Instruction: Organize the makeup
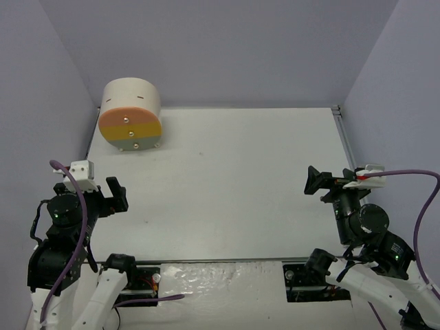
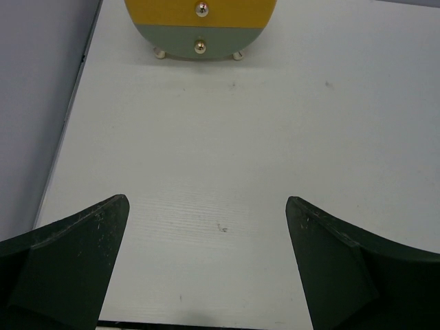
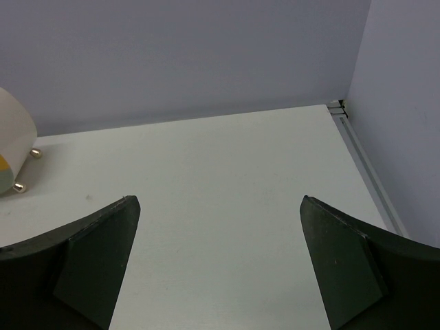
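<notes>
No makeup shows in any view; the small cosmetics are out of sight. My left gripper [image 1: 115, 194] is open and empty near the table's left front, pointing toward the drawer box; in the left wrist view [image 2: 206, 206] its dark fingers [image 2: 75, 254] frame bare table. My right gripper [image 1: 315, 182] is open and empty at the right front; in the right wrist view [image 3: 220, 206] its fingers [image 3: 344, 261] frame bare table too.
A cream drum-shaped box [image 1: 130, 113] with pink, yellow and green drawers, all shut, stands at the back left on small gold feet. It also shows in the left wrist view [image 2: 199, 27] and at the left edge of the right wrist view [image 3: 14, 151]. Lilac walls enclose the white table [image 1: 234, 179].
</notes>
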Available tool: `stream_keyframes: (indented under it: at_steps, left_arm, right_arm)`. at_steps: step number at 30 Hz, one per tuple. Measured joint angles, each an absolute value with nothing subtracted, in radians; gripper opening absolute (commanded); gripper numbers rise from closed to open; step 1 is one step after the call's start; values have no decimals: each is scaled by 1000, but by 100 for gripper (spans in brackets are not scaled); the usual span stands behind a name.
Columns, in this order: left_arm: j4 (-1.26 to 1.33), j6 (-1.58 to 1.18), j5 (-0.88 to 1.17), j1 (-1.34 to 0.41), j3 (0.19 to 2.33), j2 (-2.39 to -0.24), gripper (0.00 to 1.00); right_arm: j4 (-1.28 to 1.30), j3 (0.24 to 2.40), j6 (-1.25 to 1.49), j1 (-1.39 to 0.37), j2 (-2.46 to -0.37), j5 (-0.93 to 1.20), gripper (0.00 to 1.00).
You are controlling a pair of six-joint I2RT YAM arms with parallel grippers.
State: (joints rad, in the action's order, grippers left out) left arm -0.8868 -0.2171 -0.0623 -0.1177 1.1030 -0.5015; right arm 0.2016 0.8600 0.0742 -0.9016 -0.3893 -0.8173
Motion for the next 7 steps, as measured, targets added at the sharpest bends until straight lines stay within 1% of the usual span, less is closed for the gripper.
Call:
stream_keyframes:
  at_steps: [7]
  left_arm:
    - [-887,-221,-63,-118,1082,-502,97]
  right_arm:
    - [201,853,74,-902,-390,-817,100]
